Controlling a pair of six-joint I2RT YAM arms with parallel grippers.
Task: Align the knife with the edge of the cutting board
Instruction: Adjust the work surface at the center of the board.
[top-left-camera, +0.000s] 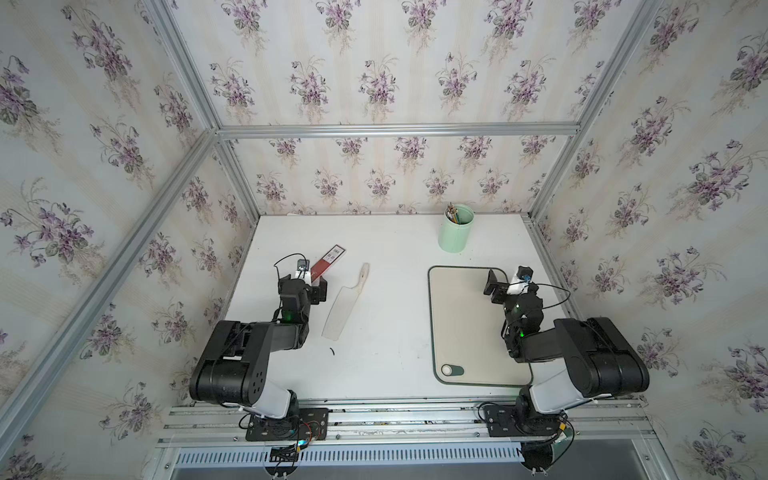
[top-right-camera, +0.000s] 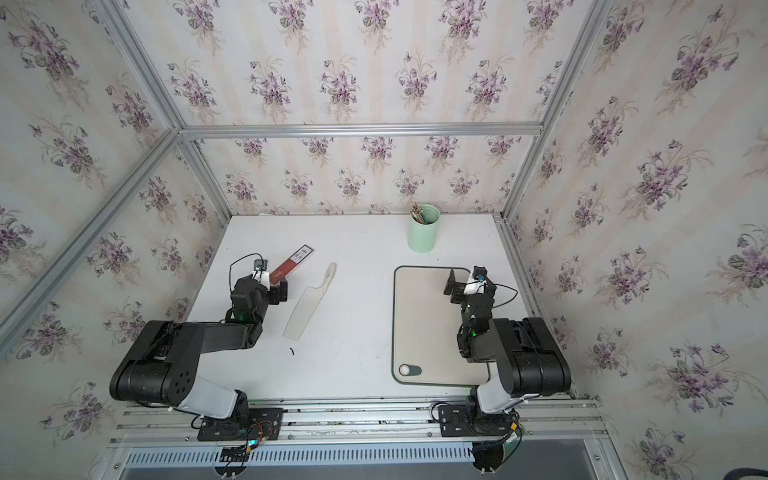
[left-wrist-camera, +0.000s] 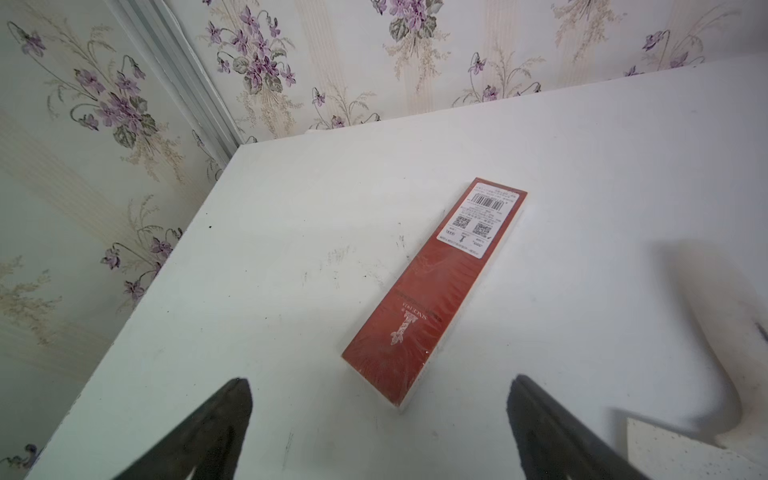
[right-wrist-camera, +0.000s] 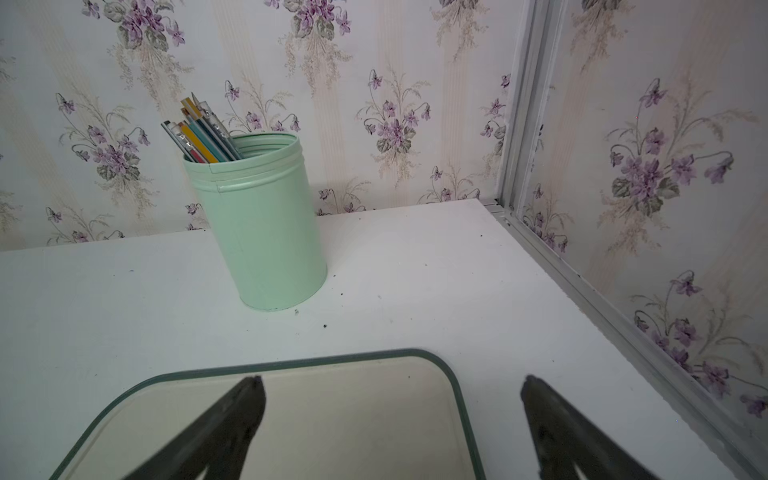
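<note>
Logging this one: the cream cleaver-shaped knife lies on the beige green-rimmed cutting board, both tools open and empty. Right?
Not quite. The cream cleaver-shaped knife lies on the white table, apart from the beige green-rimmed cutting board, as both top views show. The left tool and right tool are open and empty.

On red box (left-wrist-camera: 432, 299), left wrist view: gold print near one end, upside down, reads "SINCE" plus 4 digits, digits unclear. On white label (left-wrist-camera: 478, 220) at other end: barcode, 2 QR codes, fine print too small to read
</note>
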